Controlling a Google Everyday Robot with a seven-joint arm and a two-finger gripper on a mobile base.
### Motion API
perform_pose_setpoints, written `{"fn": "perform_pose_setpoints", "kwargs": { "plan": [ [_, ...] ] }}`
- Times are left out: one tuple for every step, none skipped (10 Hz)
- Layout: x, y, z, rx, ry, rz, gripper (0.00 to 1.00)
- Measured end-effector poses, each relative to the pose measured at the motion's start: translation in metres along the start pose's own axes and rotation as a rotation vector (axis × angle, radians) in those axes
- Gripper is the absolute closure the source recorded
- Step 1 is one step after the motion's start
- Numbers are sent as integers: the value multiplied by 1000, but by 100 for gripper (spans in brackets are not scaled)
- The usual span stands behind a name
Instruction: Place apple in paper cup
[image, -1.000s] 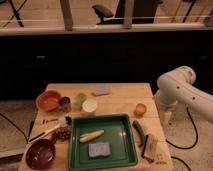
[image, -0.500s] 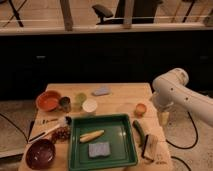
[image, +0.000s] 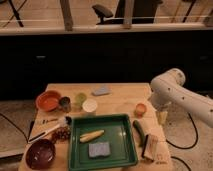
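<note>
White arm (image: 176, 92) bent in from the right, gripper (image: 162, 117) hanging at right edge of wooden table (image: 122, 97), jaws apart, nothing held, apple (image: 140, 108) just beside it, paper cup (image: 89, 105) well left, dim room behind.

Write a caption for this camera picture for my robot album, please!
The robot's open hand hangs beside the apple, while the paper cup sits across the wooden table.
</note>
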Motion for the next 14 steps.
{"fn": "perform_pose_setpoints", "kwargs": {
  "plan": [
    [0, -2, 3, 1, -3, -9, 20],
    [0, -3, 7, 3, -7, -16, 20],
    [0, -6, 10, 5, -11, -25, 20],
    [0, -7, 14, 7, -14, -31, 20],
    [0, -9, 16, 10, -17, -38, 20],
    [0, -12, 19, 12, -20, -45, 20],
    [-1, -14, 21, 14, -23, -51, 20],
    [-1, -15, 24, 16, -27, -58, 20],
    [-1, -17, 27, 19, -30, -65, 20],
    [-1, -18, 31, 22, -35, -71, 20],
    [-2, -20, 34, 24, -39, -78, 20],
    [-1, -21, 36, 26, -40, -82, 20],
    [-2, -23, 40, 28, -45, -91, 20],
    [-2, -24, 42, 31, -48, -97, 20]
  ]
}}
